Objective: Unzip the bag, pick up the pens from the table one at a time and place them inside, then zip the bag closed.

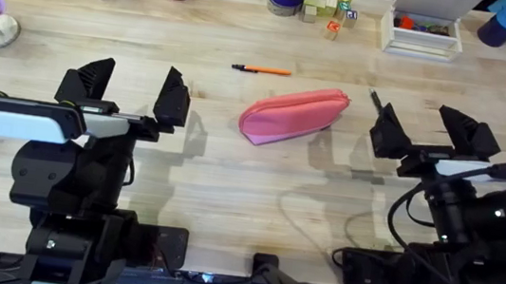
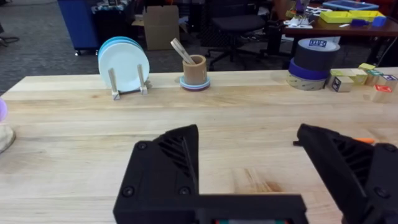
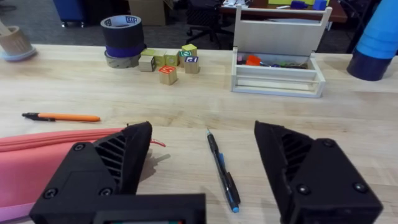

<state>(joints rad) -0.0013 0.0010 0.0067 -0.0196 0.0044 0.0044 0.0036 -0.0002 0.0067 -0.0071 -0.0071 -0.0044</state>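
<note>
Both end effectors, L [image 1: 125, 94] & R [image 1: 435, 134], spread wide, nothing held. Bag [image 1: 292, 115] zipped, between them on bench [image 1: 229, 187]; orange pen [image 1: 263, 70] behind.

The bag [image 1: 294, 115] is laid on the counter [image 1: 229, 187] near its middle, tilted, its far end towards 2 o'clock; one of the pens [image 1: 262, 69] is found at 11 o'clock from the bag, well apart from it; the other pen [image 3: 222, 169] is placed just off the bag's 2 o'clock end; the left end effector [image 1: 125, 89] is held at the bag's 9 o'clock, the right end effector [image 1: 435, 131] at its 3 o'clock, the second pen being just beside it.
</note>
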